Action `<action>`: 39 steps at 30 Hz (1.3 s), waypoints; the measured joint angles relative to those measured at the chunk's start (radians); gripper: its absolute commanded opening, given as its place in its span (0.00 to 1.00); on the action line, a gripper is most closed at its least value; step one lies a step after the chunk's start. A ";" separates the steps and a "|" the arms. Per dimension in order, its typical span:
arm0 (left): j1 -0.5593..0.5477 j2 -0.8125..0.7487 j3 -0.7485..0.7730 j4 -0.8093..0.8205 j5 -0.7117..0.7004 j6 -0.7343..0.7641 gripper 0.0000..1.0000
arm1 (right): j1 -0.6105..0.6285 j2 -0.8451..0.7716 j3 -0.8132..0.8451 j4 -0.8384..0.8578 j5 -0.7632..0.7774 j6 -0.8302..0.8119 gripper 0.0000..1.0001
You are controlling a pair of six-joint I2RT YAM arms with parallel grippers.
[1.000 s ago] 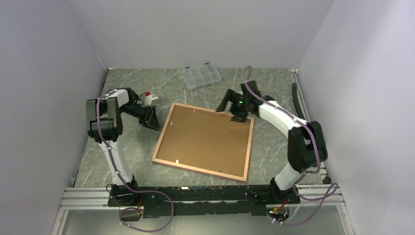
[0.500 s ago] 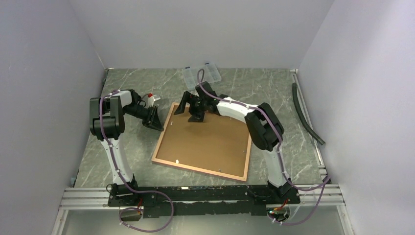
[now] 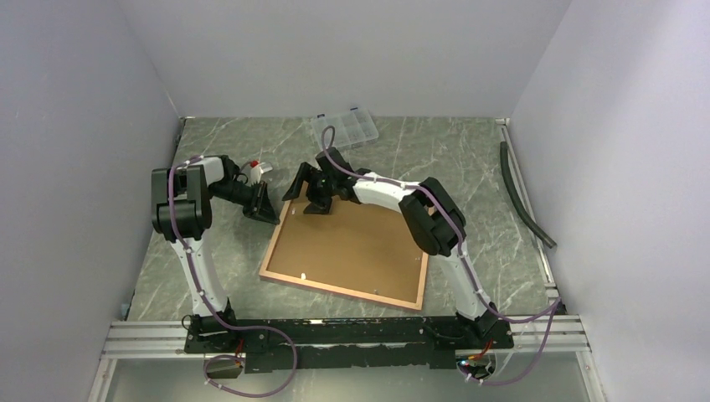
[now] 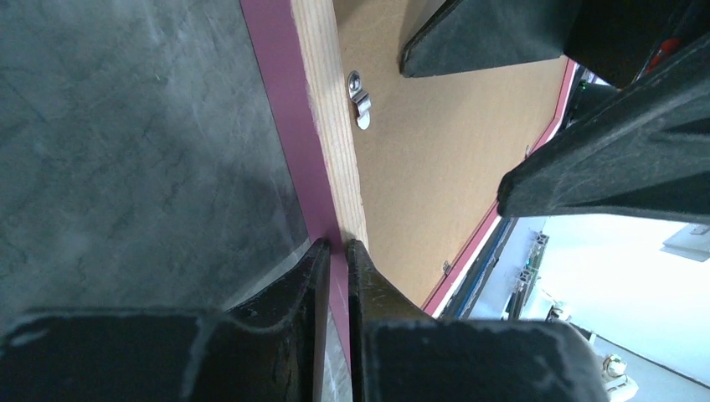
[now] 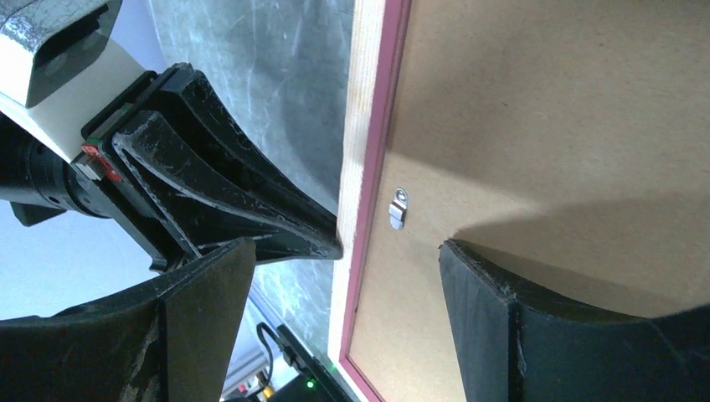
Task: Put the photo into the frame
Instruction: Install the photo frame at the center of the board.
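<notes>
The frame (image 3: 335,291) lies face down on the table, its brown backing board (image 3: 352,243) up. The photo is hidden. My left gripper (image 3: 272,216) is shut on the frame's left edge; the left wrist view shows its jaws (image 4: 336,244) pinching the pink border (image 4: 276,100) beside the wood-coloured edge (image 4: 331,126). My right gripper (image 3: 308,194) is open above the frame's far left corner. In the right wrist view its jaws (image 5: 345,251) straddle the frame's edge (image 5: 364,126) and a small metal clip (image 5: 399,208), close to the left gripper's fingertips (image 5: 322,239).
A small clear compartment box (image 3: 344,130) sits at the back of the table behind the right gripper. A black hose (image 3: 523,201) lies along the right wall. Other metal clips show on the backing board's near edge (image 3: 303,275).
My right arm has swung left along the frame's far edge, from the far right corner to the far left corner. The left gripper and the frame have stayed put.
</notes>
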 measured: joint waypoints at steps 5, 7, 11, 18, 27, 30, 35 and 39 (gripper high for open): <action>0.000 -0.007 -0.010 0.011 0.001 -0.001 0.11 | 0.020 0.029 0.039 0.008 0.021 0.024 0.83; 0.000 -0.009 -0.013 0.014 0.002 -0.001 0.11 | 0.027 0.040 0.053 0.011 0.028 0.032 0.82; 0.001 -0.013 -0.016 0.019 0.003 -0.001 0.10 | 0.038 0.060 0.082 0.014 0.035 0.042 0.82; 0.001 -0.013 -0.016 0.019 0.003 -0.001 0.09 | 0.040 0.071 0.101 0.003 0.036 0.048 0.81; 0.001 -0.013 -0.016 0.019 0.004 0.000 0.08 | 0.041 0.095 0.135 0.003 0.035 0.056 0.81; 0.001 -0.013 -0.016 0.019 0.004 0.000 0.08 | 0.041 0.099 0.137 0.008 0.035 0.061 0.81; 0.001 -0.013 -0.016 0.019 0.004 0.000 0.08 | 0.041 0.100 0.140 0.008 0.035 0.063 0.80; 0.001 -0.013 -0.016 0.019 0.004 0.000 0.08 | 0.041 0.102 0.141 0.008 0.035 0.063 0.80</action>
